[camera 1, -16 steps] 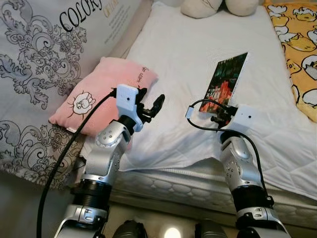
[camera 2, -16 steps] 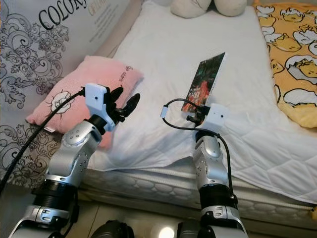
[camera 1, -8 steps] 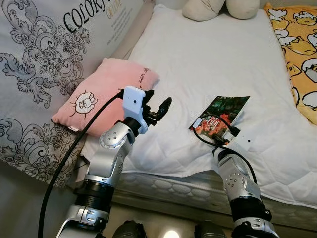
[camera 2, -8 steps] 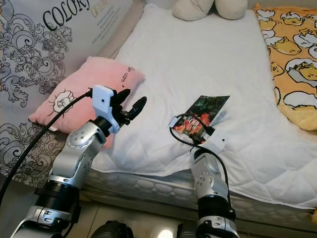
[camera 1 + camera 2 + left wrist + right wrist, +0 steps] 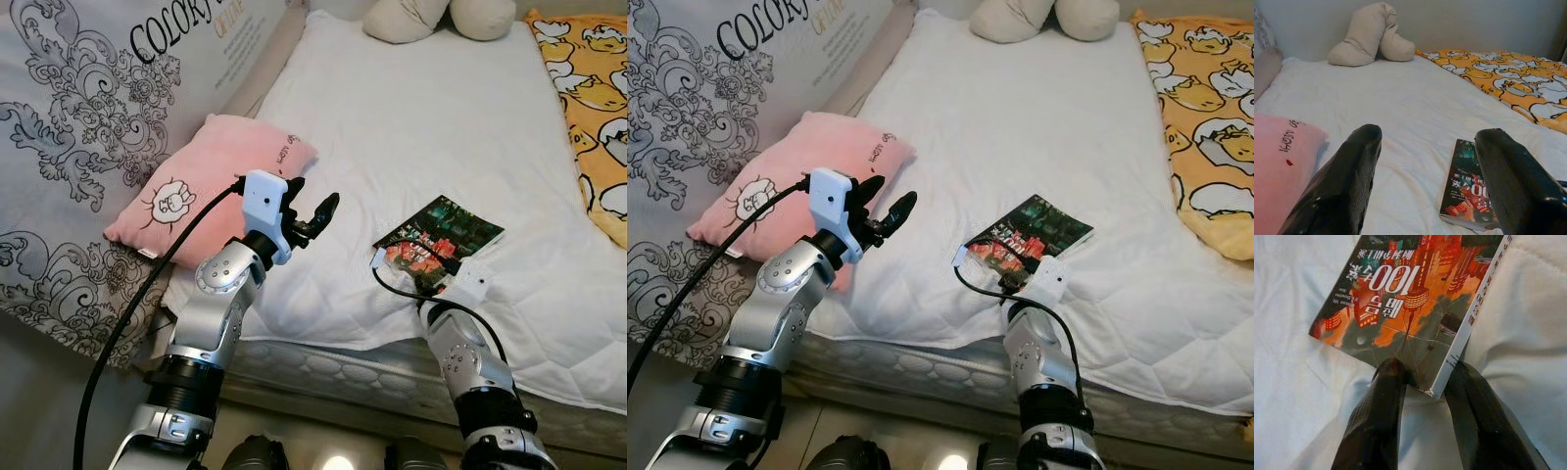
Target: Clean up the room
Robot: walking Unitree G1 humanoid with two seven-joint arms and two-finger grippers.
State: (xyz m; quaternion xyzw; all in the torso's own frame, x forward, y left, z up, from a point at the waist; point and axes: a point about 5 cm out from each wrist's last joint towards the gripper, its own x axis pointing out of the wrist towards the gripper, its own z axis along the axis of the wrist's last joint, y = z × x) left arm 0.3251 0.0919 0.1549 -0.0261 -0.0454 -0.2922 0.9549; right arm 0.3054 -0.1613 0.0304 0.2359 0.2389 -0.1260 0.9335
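White quilted bedding [image 5: 411,127] covers the bed across most of the head views, and a dark book [image 5: 441,233] with an orange-red cover lies flat on it, right of centre in the left eye view. The right gripper [image 5: 1422,382] sits at the book's near corner with one black finger on the cover and the other beside the spine, closed around that corner. The left gripper [image 5: 312,208] hangs in the air left of centre, its fingers [image 5: 1347,181] spread apart and holding nothing. A pink pillow [image 5: 211,181] rests at centre left against a grey patterned cushion [image 5: 78,117]. A yellow duck-print blanket [image 5: 598,108] runs along the right edge, and a beige plush [image 5: 1369,36] lies at the top.
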